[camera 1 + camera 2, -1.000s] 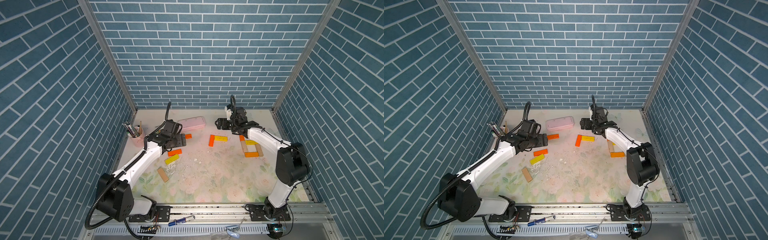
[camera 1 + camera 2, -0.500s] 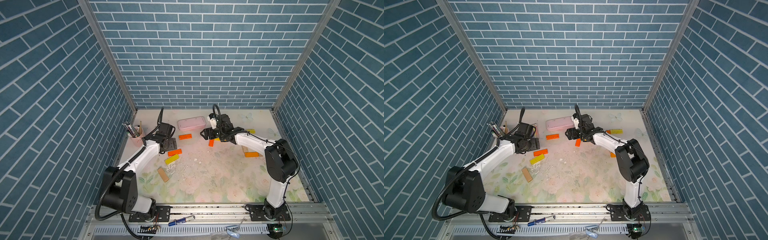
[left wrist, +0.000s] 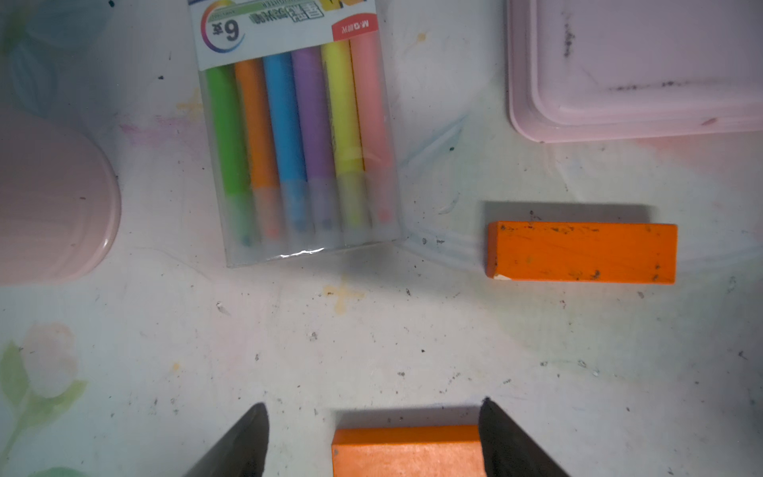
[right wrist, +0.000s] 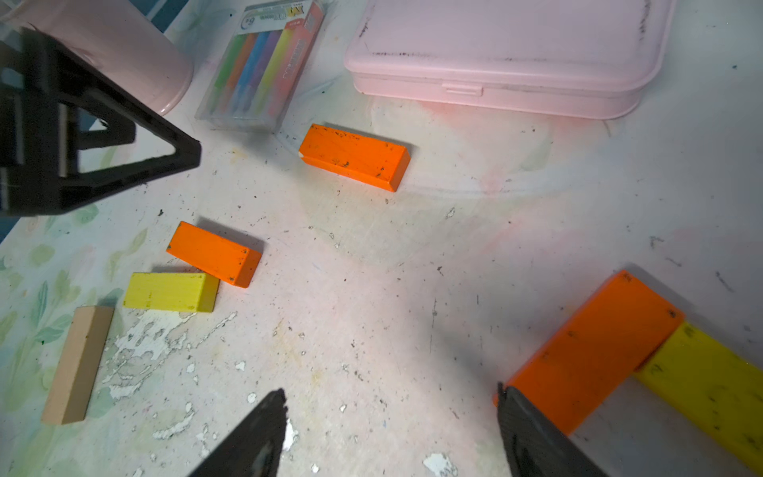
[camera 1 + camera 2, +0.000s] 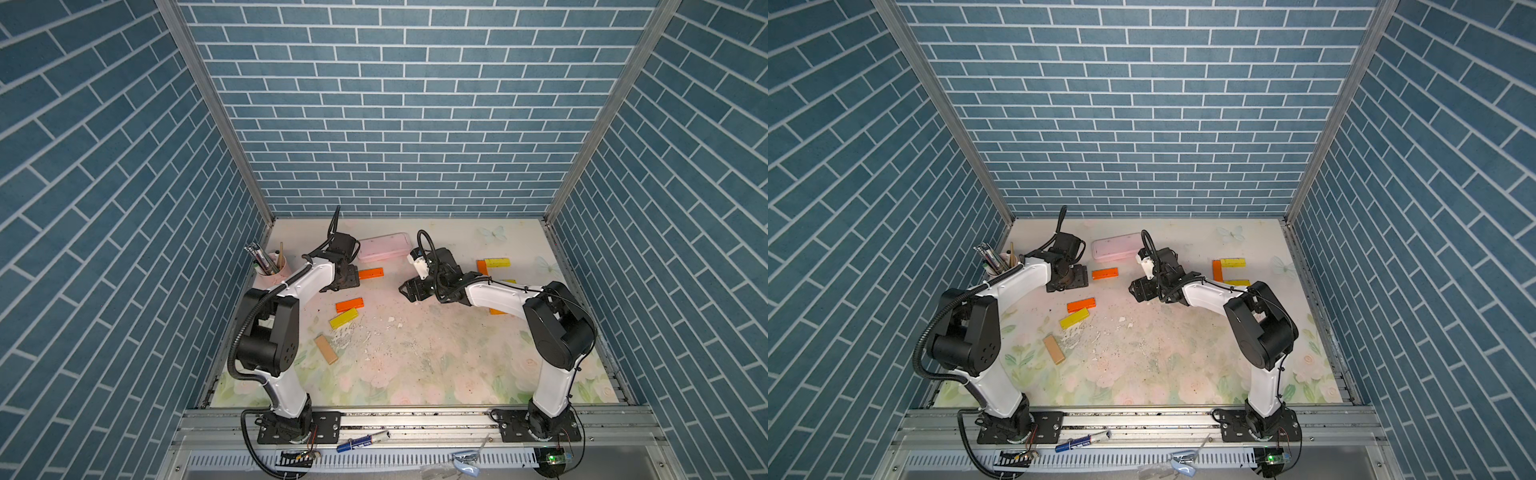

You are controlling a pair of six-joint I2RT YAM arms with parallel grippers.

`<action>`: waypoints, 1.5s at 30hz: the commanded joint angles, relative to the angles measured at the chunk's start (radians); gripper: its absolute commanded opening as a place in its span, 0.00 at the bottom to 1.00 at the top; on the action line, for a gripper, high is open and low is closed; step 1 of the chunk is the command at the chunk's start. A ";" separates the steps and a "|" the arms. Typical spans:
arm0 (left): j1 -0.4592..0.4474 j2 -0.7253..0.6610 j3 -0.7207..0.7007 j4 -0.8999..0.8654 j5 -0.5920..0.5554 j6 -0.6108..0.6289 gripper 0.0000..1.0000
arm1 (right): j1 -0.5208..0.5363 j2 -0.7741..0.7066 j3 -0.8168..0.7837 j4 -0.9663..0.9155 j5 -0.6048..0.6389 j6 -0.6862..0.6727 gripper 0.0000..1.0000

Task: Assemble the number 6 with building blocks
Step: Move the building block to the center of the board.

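Observation:
The building blocks lie scattered on the floral mat. To the left are an orange block, a second orange one, a yellow one and a tan one. At the back right an orange block and a yellow block form a corner. My left gripper is open. In the left wrist view an orange block shows between its fingers, with a gap on one side. My right gripper is open over bare mat, with one finger beside an orange block.
A pink case lies at the back. A pink pen cup stands by the left wall. A clear pack of coloured marker pens lies beside the cup. Flaked white patches mark the mat near the middle.
My right gripper has swung left and forward, away from the corner of blocks at the back right. My left arm has folded back, its gripper staying near the orange blocks. Both jaws have narrowed a little.

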 commanded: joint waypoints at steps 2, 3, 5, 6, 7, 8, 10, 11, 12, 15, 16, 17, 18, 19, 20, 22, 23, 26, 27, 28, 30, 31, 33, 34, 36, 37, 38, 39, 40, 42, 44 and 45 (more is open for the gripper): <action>0.009 0.015 -0.020 0.042 0.027 0.012 0.80 | 0.003 -0.086 -0.030 0.045 0.022 -0.050 0.81; 0.009 0.023 -0.020 0.041 0.031 0.016 0.81 | 0.003 -0.094 -0.033 0.041 0.024 -0.051 0.81; 0.008 0.033 -0.032 0.054 0.045 0.020 0.83 | 0.003 -0.119 -0.041 0.036 0.027 -0.051 0.82; 0.008 0.037 -0.039 0.060 0.051 0.019 0.84 | 0.003 -0.132 -0.049 0.039 0.029 -0.051 0.82; 0.008 0.040 -0.046 0.066 0.055 0.018 0.86 | 0.003 -0.146 -0.060 0.044 0.034 -0.051 0.82; 0.008 0.041 -0.054 0.070 0.065 0.015 0.87 | 0.003 -0.158 -0.070 0.049 0.041 -0.050 0.82; 0.008 0.040 -0.073 0.076 0.082 0.003 0.88 | 0.004 -0.179 -0.084 0.057 0.046 -0.045 0.83; 0.008 0.034 -0.088 0.077 0.089 -0.005 0.88 | 0.003 -0.186 -0.089 0.058 0.046 -0.043 0.83; 0.006 0.022 -0.104 0.076 0.092 -0.013 0.89 | 0.003 -0.191 -0.091 0.053 0.047 -0.041 0.84; 0.005 -0.028 -0.161 0.077 0.079 -0.035 0.91 | 0.003 -0.195 -0.088 0.041 0.045 -0.040 0.84; 0.005 -0.048 -0.178 0.075 0.077 -0.042 0.92 | 0.003 -0.194 -0.091 0.040 0.044 -0.039 0.84; 0.005 -0.067 -0.196 0.073 0.074 -0.050 0.93 | 0.003 -0.193 -0.095 0.040 0.044 -0.037 0.85; 0.003 -0.084 -0.214 0.077 0.072 -0.056 0.98 | 0.003 -0.193 -0.098 0.043 0.045 -0.032 0.85; 0.002 -0.102 -0.236 0.081 0.069 -0.062 0.99 | 0.003 -0.191 -0.103 0.044 0.047 -0.027 0.85; 0.002 -0.120 -0.257 0.090 0.066 -0.065 0.99 | 0.003 -0.191 -0.105 0.045 0.045 -0.024 0.85; 0.001 -0.145 -0.294 0.109 0.065 -0.069 0.99 | 0.003 -0.190 -0.110 0.044 0.043 -0.021 0.86; 0.001 -0.150 -0.309 0.120 0.067 -0.068 0.99 | 0.003 -0.190 -0.110 0.036 0.044 -0.019 0.86; -0.001 -0.143 -0.342 0.142 0.079 -0.065 0.99 | 0.003 -0.202 -0.120 0.030 0.057 -0.015 0.87; -0.003 -0.139 -0.349 0.150 0.081 -0.063 0.99 | 0.002 -0.208 -0.122 0.027 0.058 -0.014 0.87; -0.004 -0.134 -0.358 0.160 0.088 -0.062 0.99 | 0.003 -0.213 -0.127 0.028 0.060 -0.014 0.87; -0.005 -0.118 -0.361 0.168 0.091 -0.060 0.99 | 0.003 -0.223 -0.135 0.023 0.064 -0.011 0.87; -0.008 -0.116 -0.367 0.182 0.095 -0.057 0.99 | 0.003 -0.227 -0.139 0.023 0.064 -0.011 0.87; -0.012 -0.105 -0.365 0.200 0.096 -0.058 0.99 | 0.002 -0.232 -0.140 0.014 0.066 -0.010 0.87; -0.015 -0.094 -0.357 0.204 0.099 -0.058 0.99 | 0.003 -0.237 -0.139 0.010 0.066 -0.008 0.87; -0.023 -0.075 -0.337 0.209 0.104 -0.055 0.99 | 0.003 -0.250 -0.144 0.010 0.073 -0.006 0.87; -0.030 -0.064 -0.329 0.214 0.103 -0.055 0.99 | 0.003 -0.259 -0.150 0.010 0.077 -0.006 0.87; -0.037 -0.056 -0.323 0.217 0.103 -0.055 0.99 | 0.004 -0.265 -0.154 0.010 0.083 -0.005 0.87; -0.044 -0.042 -0.314 0.218 0.106 -0.055 0.99 | 0.003 -0.273 -0.158 0.010 0.088 -0.005 0.87; -0.048 -0.032 -0.302 0.216 0.113 -0.054 0.99 | 0.003 -0.278 -0.162 0.008 0.090 -0.005 0.88; -0.057 -0.010 -0.284 0.217 0.118 -0.045 0.97 | 0.003 -0.289 -0.169 0.003 0.097 -0.005 0.88; -0.063 0.010 -0.262 0.207 0.115 -0.034 0.96 | 0.004 -0.302 -0.181 0.002 0.110 -0.002 0.88; -0.065 0.024 -0.249 0.194 0.118 -0.029 0.95 | 0.003 -0.307 -0.188 0.005 0.115 0.002 0.88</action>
